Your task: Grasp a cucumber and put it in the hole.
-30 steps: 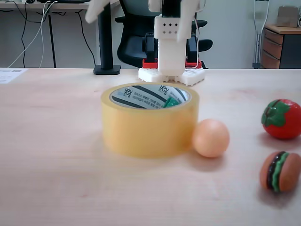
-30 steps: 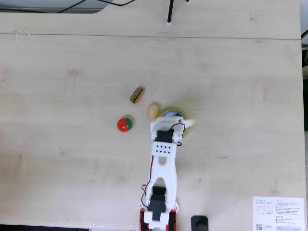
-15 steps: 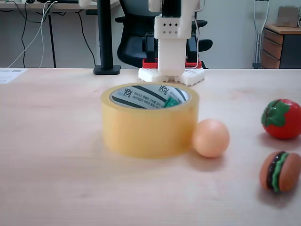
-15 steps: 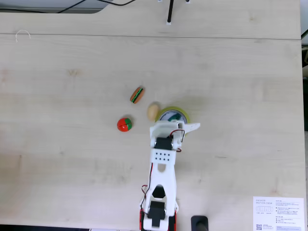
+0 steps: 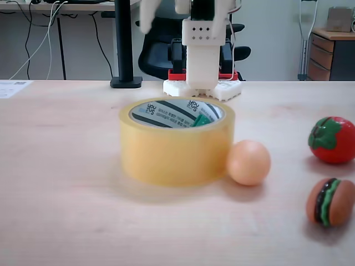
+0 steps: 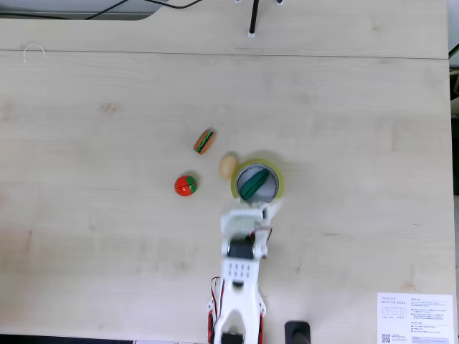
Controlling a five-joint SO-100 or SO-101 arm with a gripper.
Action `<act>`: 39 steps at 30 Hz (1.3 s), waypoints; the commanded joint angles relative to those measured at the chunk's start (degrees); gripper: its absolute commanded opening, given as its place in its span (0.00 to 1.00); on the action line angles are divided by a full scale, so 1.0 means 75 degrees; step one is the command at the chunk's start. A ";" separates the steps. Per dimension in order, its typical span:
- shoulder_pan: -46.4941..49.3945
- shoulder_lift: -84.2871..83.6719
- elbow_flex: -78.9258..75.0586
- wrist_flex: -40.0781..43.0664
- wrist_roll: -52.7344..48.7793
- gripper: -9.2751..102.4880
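Observation:
The dark-green cucumber (image 6: 251,185) lies inside the round opening of the yellowish tape roll (image 6: 280,180). From the front, only a green tip of the cucumber (image 5: 201,120) shows above the white printed core (image 5: 166,113) of the roll (image 5: 177,149). My gripper (image 6: 251,210) hovers, blurred, just on the base side of the roll. It is open and holds nothing. One white finger (image 5: 147,15) shows high up, left of the arm (image 5: 204,50).
A peach ball (image 5: 248,162) touches the roll's right side in the front view. A red tomato (image 5: 333,139) and a toy burger (image 5: 330,201) sit farther right. A black pole (image 5: 125,44) and the arm's base (image 5: 202,87) stand behind the roll.
The gripper has drawn back from above the roll toward the arm's base. The cucumber now lies uncovered in the opening.

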 commanded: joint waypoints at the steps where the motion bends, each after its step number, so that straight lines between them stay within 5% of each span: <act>1: 0.0000 0.1594 0.0492 -0.0211 0.1348 0.08; 11: 0.0000 0.6023 0.3070 0.0023 0.1359 0.08; 15: 0.0000 0.6129 0.3141 0.0797 0.1348 0.08; 35: 0.0938 0.6141 0.5730 0.0645 0.1359 0.12; 39: 0.0938 0.6141 0.6105 0.1289 0.1359 0.13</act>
